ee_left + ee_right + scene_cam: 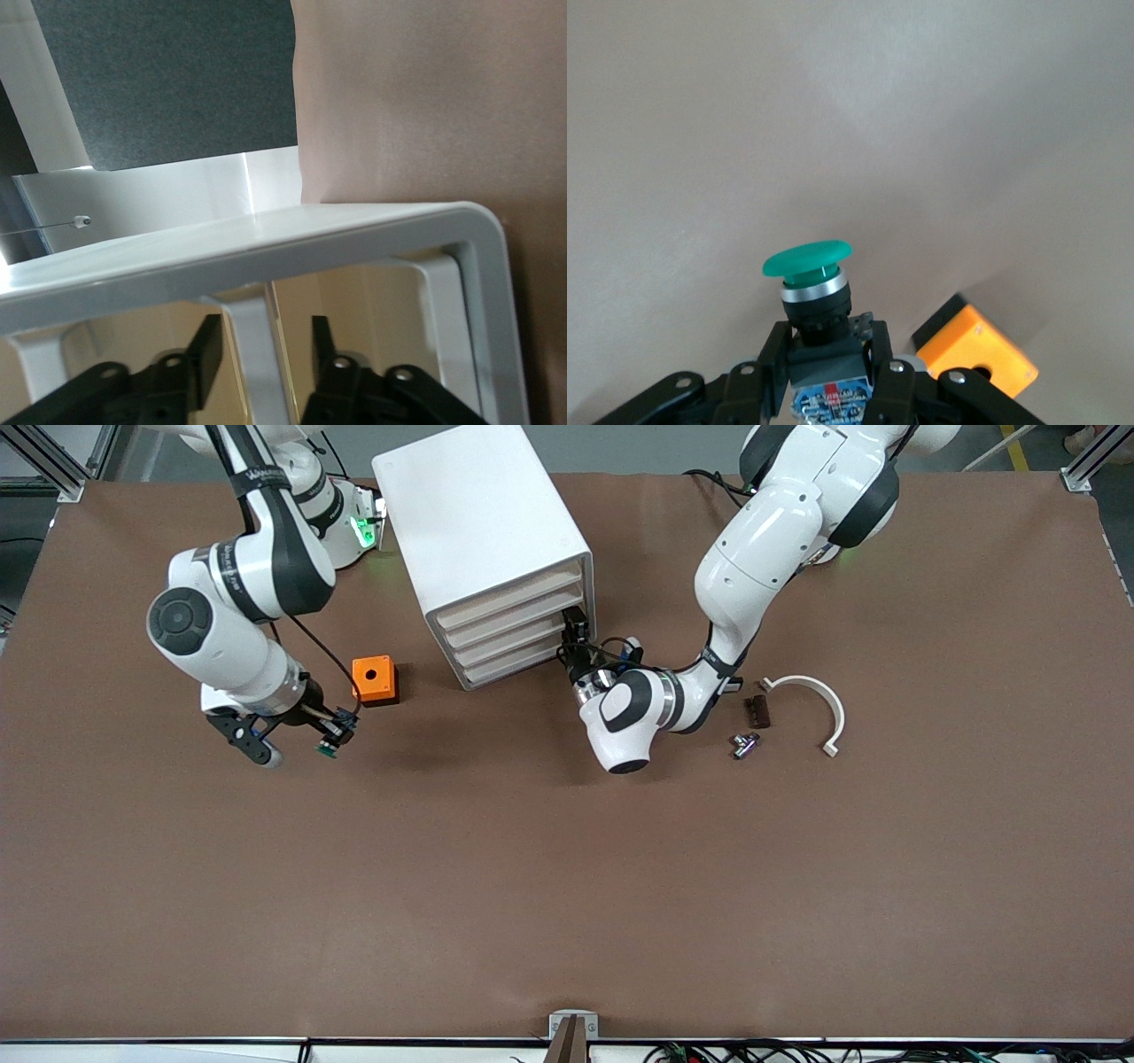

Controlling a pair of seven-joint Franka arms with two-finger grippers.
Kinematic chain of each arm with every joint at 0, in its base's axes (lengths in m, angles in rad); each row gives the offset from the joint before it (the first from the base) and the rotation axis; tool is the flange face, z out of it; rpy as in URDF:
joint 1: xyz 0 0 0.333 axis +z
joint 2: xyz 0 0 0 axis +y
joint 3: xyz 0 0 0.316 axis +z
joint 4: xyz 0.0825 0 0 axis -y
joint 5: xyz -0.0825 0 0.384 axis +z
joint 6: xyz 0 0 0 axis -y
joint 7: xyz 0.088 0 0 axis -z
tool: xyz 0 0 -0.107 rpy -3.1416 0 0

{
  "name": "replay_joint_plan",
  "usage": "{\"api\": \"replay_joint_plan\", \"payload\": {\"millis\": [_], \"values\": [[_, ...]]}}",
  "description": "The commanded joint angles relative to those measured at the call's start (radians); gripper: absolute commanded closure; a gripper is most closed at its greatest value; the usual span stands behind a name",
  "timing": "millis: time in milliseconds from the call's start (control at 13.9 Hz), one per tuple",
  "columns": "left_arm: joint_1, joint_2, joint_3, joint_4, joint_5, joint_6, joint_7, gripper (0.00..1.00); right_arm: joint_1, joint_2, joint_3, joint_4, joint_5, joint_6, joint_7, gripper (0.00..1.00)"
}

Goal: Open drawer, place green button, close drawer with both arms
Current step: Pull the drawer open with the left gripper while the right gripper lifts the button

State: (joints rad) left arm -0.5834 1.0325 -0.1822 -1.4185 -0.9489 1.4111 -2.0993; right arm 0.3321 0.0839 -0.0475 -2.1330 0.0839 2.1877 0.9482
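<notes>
The right arm's black two-finger gripper is clamped on the green-capped, black-bodied push button, above the table near the orange cube. The left gripper, fingers narrowly parted, straddles a white plastic drawer's front edge in the white box cabinet; whether it grips is unclear.

From the front I can see the left gripper; its wrist partly covers it at the cabinet front. In the left wrist view both fingers are cut off below, straddling a drawer front edge; contact unclear. Cabinet top runs past the frame. The button is a speck from the front. The orange cube is partly hidden by the gripper in the right wrist view.
</notes>
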Motion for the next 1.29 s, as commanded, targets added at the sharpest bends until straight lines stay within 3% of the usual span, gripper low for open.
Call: {"api": "replay_joint_plan", "payload": {"millis": [0,431,1221], "values": [[-0.007,0.023,0.0,0.023,-0.021,-0.027,-0.019,0.66,0.051,-0.019,-0.006,-0.005,0.01,-0.012,0.124,1.0],[-0.003,0.028,0.001,0.023,-0.04,-0.034,-0.021,0.88,0.169,-0.013,-0.006,-0.008,0.01,-0.008,0.333,1.0],[0.099,0.029,0.015,0.065,-0.057,-0.008,-0.002,0.87,0.291,0.043,-0.008,-0.004,0.0,0.064,0.555,1.0]]}}
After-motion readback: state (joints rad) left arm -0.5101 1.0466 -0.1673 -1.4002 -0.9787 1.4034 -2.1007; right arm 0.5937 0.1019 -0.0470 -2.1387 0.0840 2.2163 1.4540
